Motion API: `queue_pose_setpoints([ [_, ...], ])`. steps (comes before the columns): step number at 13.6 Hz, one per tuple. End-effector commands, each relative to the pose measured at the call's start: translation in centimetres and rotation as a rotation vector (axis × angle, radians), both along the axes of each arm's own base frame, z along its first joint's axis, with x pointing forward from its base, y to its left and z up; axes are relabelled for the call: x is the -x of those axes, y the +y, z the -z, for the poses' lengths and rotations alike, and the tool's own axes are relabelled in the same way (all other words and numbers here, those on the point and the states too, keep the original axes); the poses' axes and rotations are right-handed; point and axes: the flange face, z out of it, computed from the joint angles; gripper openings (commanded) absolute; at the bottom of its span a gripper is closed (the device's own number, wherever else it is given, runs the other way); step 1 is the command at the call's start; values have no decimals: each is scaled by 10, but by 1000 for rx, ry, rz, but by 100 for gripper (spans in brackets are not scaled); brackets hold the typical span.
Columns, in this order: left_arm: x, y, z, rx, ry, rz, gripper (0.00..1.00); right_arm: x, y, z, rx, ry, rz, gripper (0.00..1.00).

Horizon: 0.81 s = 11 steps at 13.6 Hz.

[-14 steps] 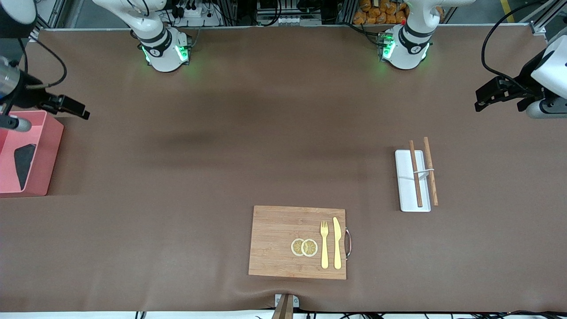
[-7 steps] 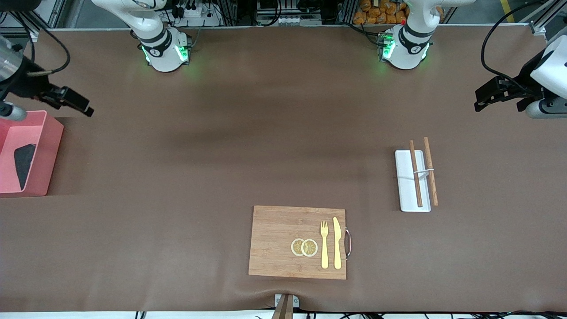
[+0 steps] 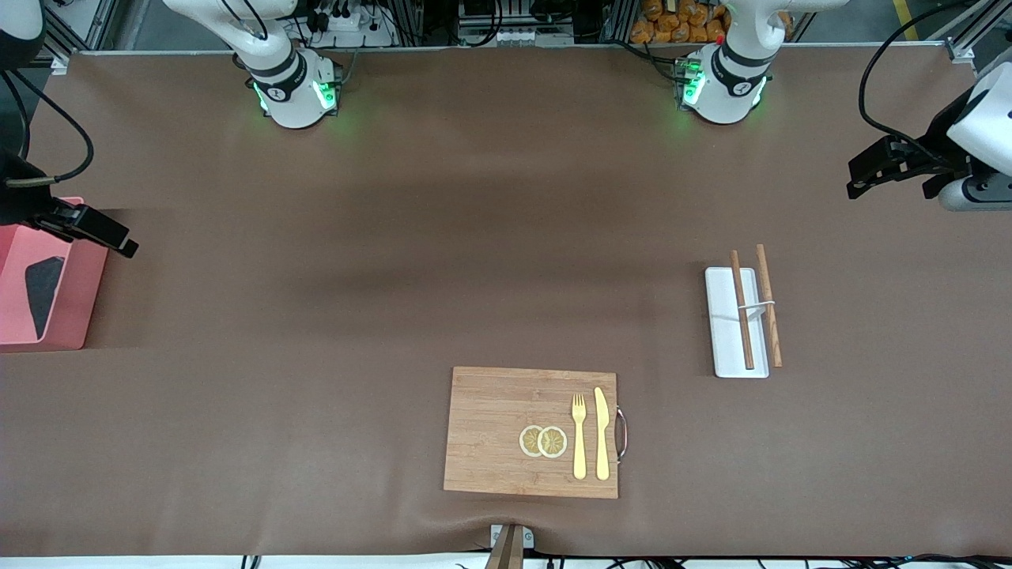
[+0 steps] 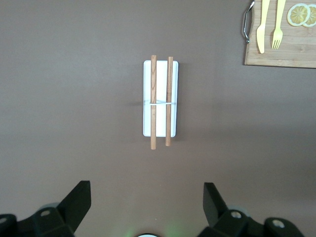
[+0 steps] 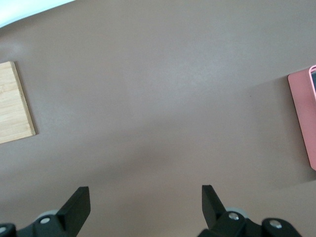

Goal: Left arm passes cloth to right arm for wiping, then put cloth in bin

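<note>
The cloth (image 3: 41, 288) lies dark side up inside the salmon-pink bin (image 3: 73, 316) at the right arm's end of the table. My right gripper (image 3: 118, 239) hangs open and empty over the bare table beside the bin's corner. In the right wrist view its fingers (image 5: 79, 202) stand wide apart, with the bin's wall (image 5: 302, 118) at the edge. My left gripper (image 3: 862, 183) waits open and empty at the left arm's end of the table. In the left wrist view it (image 4: 147, 197) is over the table, with the white tray in view.
A wooden board (image 3: 506, 431) with a yellow fork, a knife and lemon slices lies near the front edge. A white flat tray (image 3: 723, 324) with two wooden sticks (image 4: 154, 103) lies toward the left arm's end.
My right gripper has shifted beside the bin's corner, lower in the front view, and its silver wrist has left the picture. The cloth stays in the bin. The left arm has not moved.
</note>
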Motion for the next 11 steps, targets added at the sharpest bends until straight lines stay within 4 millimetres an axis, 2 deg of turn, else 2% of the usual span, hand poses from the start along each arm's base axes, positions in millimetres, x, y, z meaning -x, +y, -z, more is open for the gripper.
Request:
queue_pose_setpoints([
  [1, 4, -1, -6, 9, -5, -5, 100, 3, 7, -8, 9, 19, 6, 100],
  [2, 5, -1, -7, 11, -4, -2, 100, 5, 10, -9, -1, 24, 4, 100],
  [4, 6, -3, -7, 12, 2, 8, 100, 7, 35, -16, 0, 8, -19, 100],
  [6, 6, -4, -6, 12, 5, 12, 100, 7, 44, -18, 7, 0, -4, 100],
  [11, 7, -6, -6, 16, 5, 16, 100, 7, 48, -19, 7, -5, -12, 100],
])
